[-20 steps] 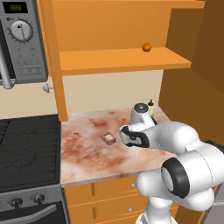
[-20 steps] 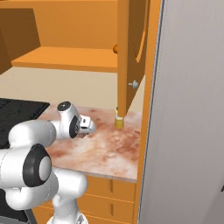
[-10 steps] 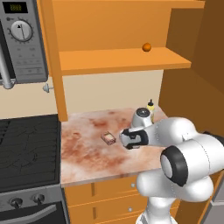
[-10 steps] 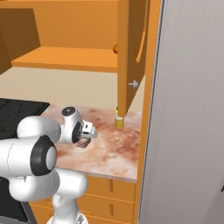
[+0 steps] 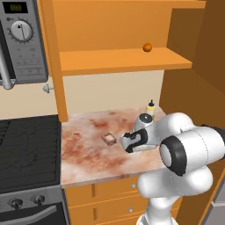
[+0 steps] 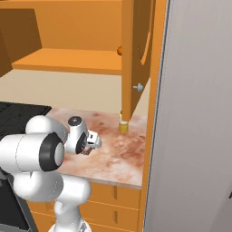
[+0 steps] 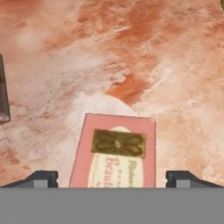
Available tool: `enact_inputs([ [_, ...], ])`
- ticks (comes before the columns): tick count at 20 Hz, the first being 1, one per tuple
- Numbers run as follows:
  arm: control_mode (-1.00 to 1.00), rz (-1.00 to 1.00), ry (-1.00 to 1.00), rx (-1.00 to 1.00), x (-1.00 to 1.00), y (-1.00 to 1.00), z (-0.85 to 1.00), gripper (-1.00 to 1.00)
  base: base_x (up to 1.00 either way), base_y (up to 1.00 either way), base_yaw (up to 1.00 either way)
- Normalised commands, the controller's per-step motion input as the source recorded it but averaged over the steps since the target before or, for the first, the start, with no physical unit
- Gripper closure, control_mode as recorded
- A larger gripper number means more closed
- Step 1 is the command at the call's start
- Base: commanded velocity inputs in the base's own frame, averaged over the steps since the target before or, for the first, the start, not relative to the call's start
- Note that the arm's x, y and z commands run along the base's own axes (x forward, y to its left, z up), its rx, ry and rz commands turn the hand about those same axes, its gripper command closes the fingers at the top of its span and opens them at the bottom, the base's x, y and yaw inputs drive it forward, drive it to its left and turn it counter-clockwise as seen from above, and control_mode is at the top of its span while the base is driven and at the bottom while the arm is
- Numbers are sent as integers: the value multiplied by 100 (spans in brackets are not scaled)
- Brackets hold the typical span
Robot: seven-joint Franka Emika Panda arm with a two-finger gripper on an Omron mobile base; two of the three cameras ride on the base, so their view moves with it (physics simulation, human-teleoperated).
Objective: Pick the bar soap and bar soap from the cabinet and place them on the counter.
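The arm reaches low and forward, its tool [image 7: 112, 178] apparently spread wide, gripping nothing.

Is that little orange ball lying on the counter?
No, the ball sits up on the cabinet shelf, well above the counter.

The pink rectangular bar soap [image 7: 113, 151] with its gold floral label is cut off at the hand view's bottom edge. A second pinkish soap block is just a dark sliver [image 7: 3, 94] at the left edge.

In the right base view, the yellow bottle [image 6: 123, 124] stands half hidden behind the orange cabinet door [image 6: 134, 54].
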Motion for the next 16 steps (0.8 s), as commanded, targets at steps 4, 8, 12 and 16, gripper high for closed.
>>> enact_inputs([
  [4, -100, 0, 2, 0, -3, 0, 12, -100, 0, 0, 0],
  [8, -100, 0, 0, 0, -6, 4, 46, -100, 0, 0, 0],
  [12, -100, 0, 0, 0, -13, 10, 66, -100, 0, 0, 0],
  [16, -100, 0, 0, 0, -37, 9, 63, -100, 0, 0, 0],
])
